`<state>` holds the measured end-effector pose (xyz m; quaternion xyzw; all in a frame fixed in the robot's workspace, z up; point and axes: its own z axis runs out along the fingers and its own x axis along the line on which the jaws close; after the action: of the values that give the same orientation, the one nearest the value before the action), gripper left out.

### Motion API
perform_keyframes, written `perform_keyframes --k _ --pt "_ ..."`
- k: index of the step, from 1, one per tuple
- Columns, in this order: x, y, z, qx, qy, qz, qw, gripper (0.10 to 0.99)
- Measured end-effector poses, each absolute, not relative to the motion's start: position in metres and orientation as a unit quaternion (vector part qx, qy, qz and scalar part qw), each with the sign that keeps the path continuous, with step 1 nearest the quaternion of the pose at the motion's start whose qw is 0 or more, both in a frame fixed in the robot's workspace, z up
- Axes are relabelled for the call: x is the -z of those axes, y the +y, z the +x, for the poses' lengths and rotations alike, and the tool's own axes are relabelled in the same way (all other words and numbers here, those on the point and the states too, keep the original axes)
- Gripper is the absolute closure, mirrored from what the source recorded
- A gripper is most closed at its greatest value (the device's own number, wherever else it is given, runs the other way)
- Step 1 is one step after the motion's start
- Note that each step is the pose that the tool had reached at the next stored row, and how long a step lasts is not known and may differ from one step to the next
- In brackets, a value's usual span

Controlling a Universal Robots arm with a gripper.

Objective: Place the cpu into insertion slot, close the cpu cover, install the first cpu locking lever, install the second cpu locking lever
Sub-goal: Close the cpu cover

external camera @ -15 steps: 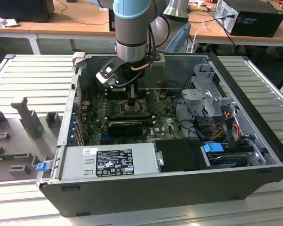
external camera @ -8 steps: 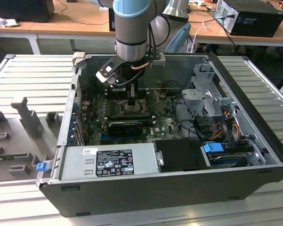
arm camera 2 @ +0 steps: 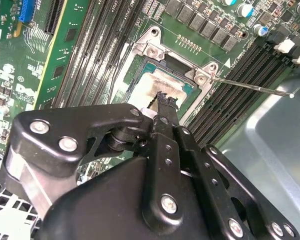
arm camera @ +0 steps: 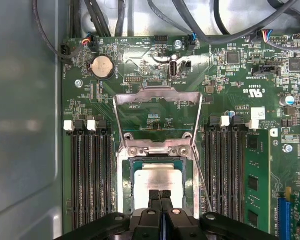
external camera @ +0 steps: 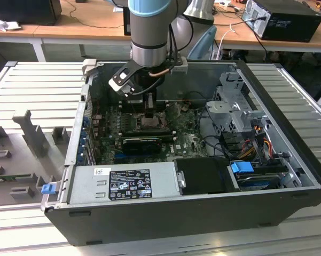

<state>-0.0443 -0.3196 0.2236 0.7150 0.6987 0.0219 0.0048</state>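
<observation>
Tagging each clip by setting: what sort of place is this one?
Probably an electronics lab or workshop: an open computer case lies on a ribbed metal bench, wooden desks stand behind, and a robot arm reaches into the case.

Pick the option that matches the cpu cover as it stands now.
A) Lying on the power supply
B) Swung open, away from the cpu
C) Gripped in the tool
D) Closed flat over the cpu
B: in the first wrist view the cpu cover is swung back on its hinge, with the motherboard showing through its window. The cpu lies uncovered, with the tips of the tool over it.
</observation>
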Motion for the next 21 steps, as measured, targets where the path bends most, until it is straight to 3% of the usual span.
perform_keyframes --k 8,21 --pt "-0.224 -0.324 -0.032 -0.025 0.699 0.715 -0.004 0.98" --pt "-0.242 -0.323 -0.027 -0.025 0.699 0.715 -0.005 0.98"
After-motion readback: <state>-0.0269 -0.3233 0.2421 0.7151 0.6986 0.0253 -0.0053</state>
